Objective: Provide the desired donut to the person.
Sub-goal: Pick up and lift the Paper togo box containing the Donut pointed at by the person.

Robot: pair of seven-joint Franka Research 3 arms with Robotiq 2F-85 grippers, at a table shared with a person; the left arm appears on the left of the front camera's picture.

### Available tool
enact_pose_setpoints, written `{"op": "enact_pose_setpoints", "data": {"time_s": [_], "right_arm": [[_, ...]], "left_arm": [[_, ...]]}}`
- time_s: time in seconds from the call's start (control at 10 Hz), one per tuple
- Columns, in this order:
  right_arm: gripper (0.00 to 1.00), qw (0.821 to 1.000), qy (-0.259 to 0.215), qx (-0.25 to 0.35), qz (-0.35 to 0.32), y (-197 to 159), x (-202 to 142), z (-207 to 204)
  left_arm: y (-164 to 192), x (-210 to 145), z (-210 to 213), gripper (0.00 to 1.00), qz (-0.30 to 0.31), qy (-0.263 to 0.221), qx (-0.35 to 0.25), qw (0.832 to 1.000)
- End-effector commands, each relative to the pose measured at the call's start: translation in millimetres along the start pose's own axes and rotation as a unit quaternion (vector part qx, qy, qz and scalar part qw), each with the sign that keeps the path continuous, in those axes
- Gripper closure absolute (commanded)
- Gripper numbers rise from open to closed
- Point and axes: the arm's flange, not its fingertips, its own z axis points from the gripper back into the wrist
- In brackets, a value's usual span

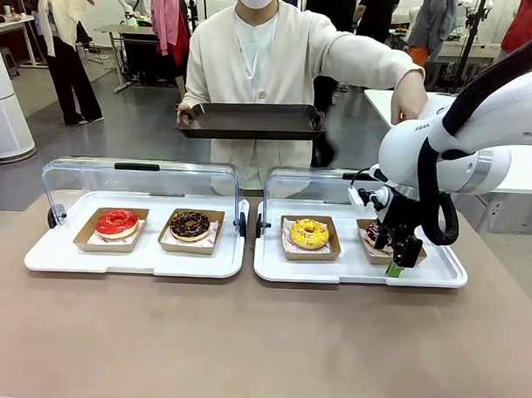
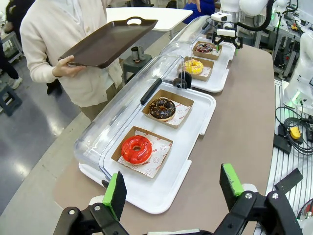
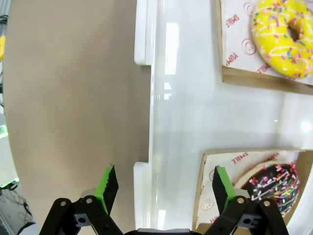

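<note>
Your right gripper is hanging wide open over the near rim of the right white tray, with the dark sprinkled donut lying just beyond the far finger, not between the pair. The yellow donut is sitting just left, the person is holding a brown tray across the table, and your open left gripper is held high, well away from the red donut.

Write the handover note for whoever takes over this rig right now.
Left gripper: open, empty, off the left tray's end.
Right gripper: open, empty, over the near edge of the sprinkled dark donut's box.
Red donut, chocolate donut, yellow donut: boxed, untouched.
Person holds a brown tray at the far side.
Done: nothing lifted yet.
Left: probably grip the box and set it on the brown tray.
</note>
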Motion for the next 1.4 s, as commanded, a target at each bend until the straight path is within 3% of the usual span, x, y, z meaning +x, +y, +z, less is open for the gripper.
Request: {"op": "enact_pose_setpoints", "data": {"time_s": [0.0,1.3], "right_arm": [[0.0,1.0,0.0,-0.017,-0.002,-5,4,-8],[0.0,0.999,0.022,-0.037,-0.019,-24,-1,-20]], "left_arm": [[2,2,0,0.0,-0.001,-0.002,0.002,1.0],[2,2,0,0.0,-0.001,-0.002,0.002,1.0]]}}
